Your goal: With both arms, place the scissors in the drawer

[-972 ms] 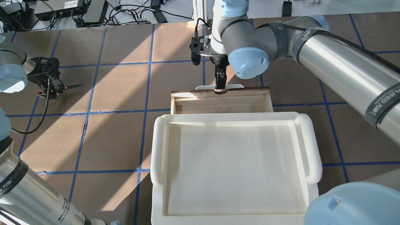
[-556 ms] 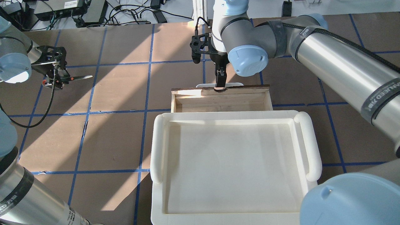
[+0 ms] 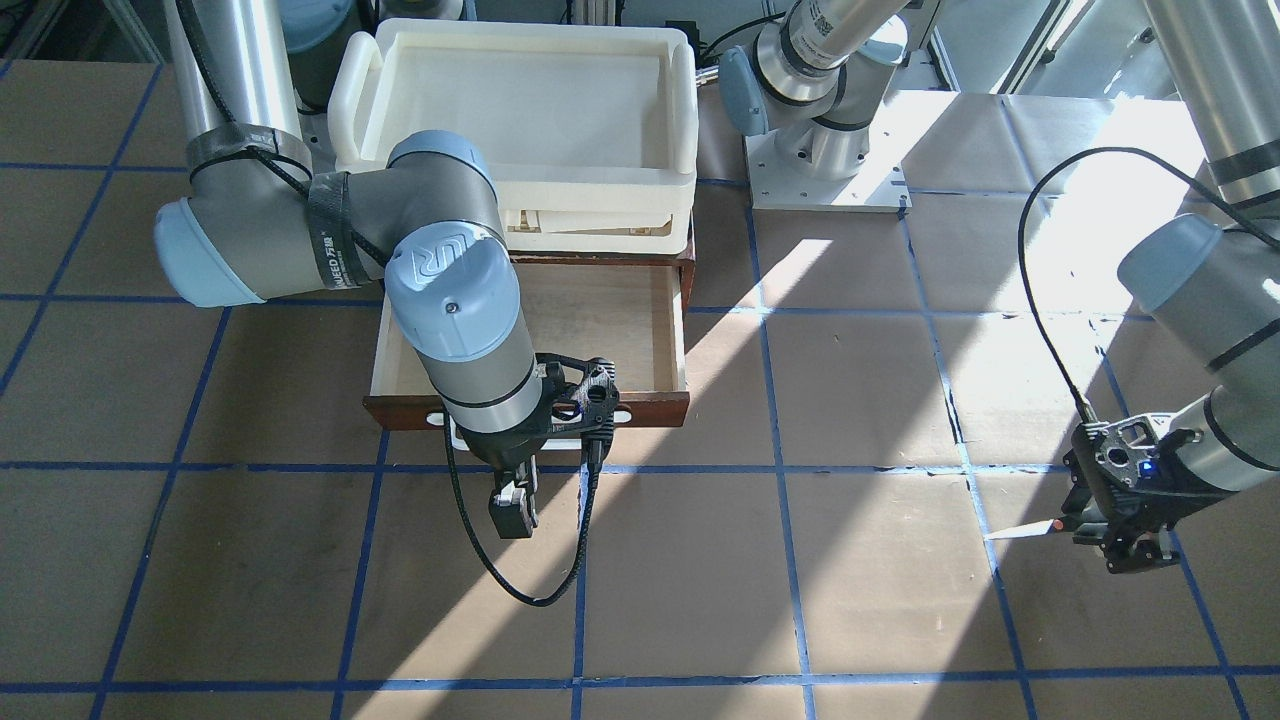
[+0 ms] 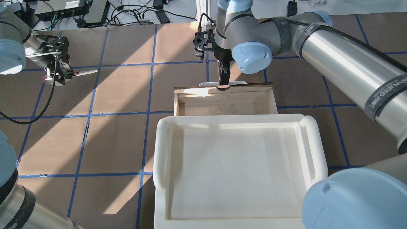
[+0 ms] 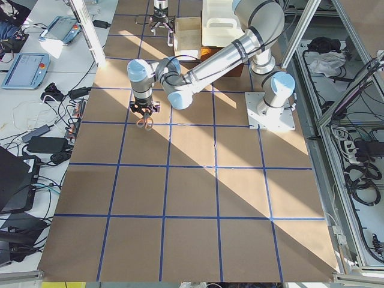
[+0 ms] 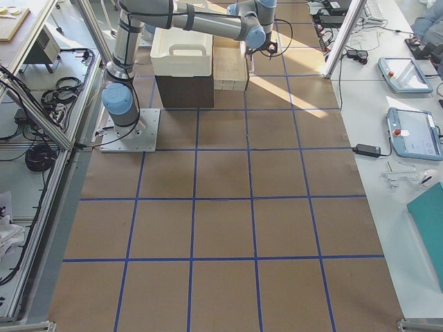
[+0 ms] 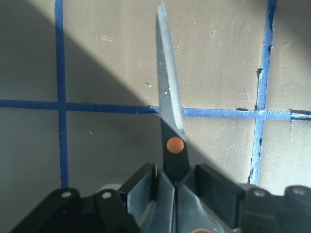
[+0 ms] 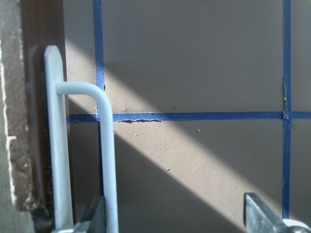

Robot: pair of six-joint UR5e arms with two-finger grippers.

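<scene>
My left gripper is shut on the scissors, held above the table at the far left, blades pointing toward the middle. The left wrist view shows the silver blade and orange pivot sticking out between the closed fingers. In the front-facing view the gripper is at the right. The drawer is pulled open and its pale interior shows. My right gripper is at the white handle. Its jaws are apart, with the bar beside one finger.
A large cream plastic tray sits on the cabinet above the drawer, nearer my base. Brown table covering with blue tape lines lies all round. Cables and electronics lie past the table's far edge.
My left gripper has carried the scissors farther from my base and slightly right. My right gripper has moved away from my base and the drawer front went with it, opening a little more.
</scene>
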